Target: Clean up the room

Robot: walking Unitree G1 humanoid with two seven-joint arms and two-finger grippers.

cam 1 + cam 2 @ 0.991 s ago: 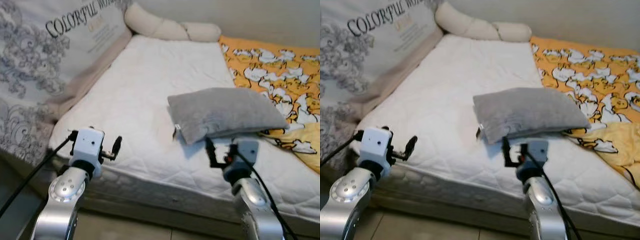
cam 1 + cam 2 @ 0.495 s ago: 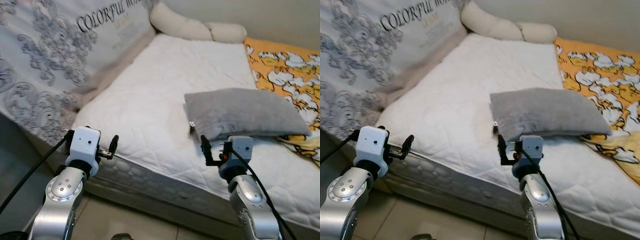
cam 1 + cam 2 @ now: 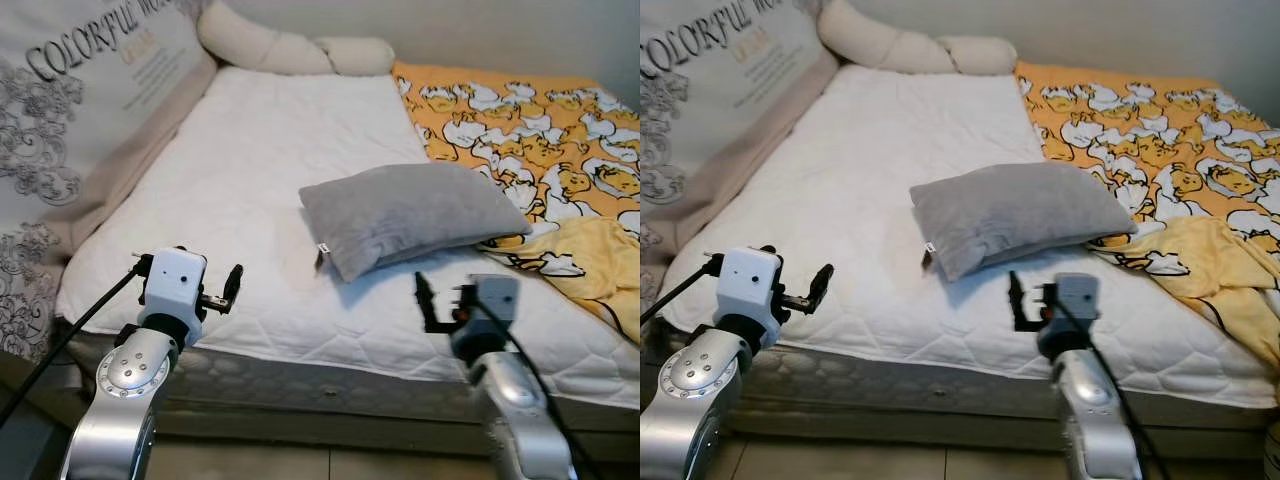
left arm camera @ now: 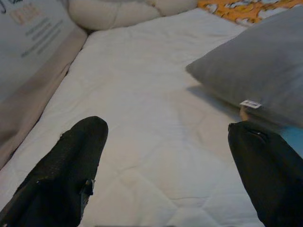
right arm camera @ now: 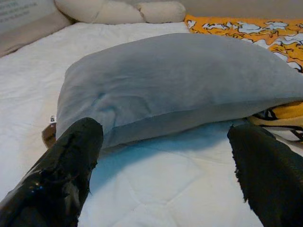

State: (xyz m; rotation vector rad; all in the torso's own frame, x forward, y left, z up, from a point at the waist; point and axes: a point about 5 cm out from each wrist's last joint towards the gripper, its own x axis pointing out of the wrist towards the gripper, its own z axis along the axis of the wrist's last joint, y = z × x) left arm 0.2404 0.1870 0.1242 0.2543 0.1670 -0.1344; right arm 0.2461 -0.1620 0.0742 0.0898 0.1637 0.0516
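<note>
You see a plain grey pillow (image 3: 410, 212) in the middle of a white quilted mattress (image 3: 260, 170). To the right lies an orange blanket (image 3: 520, 130) printed with white and yellow ducks. At the far end sits a cream bolster (image 3: 285, 50). On the left a pale cover (image 3: 70, 120) carries grey floral scrollwork, black lettering and a beige band. Your arms are silver, with white wrist housings and black fingers (image 4: 66, 175).

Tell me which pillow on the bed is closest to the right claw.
The grey pillow, lying mid-mattress directly ahead of the right claw. The cream knotted pillow sits far off at the head of the bed.
</note>
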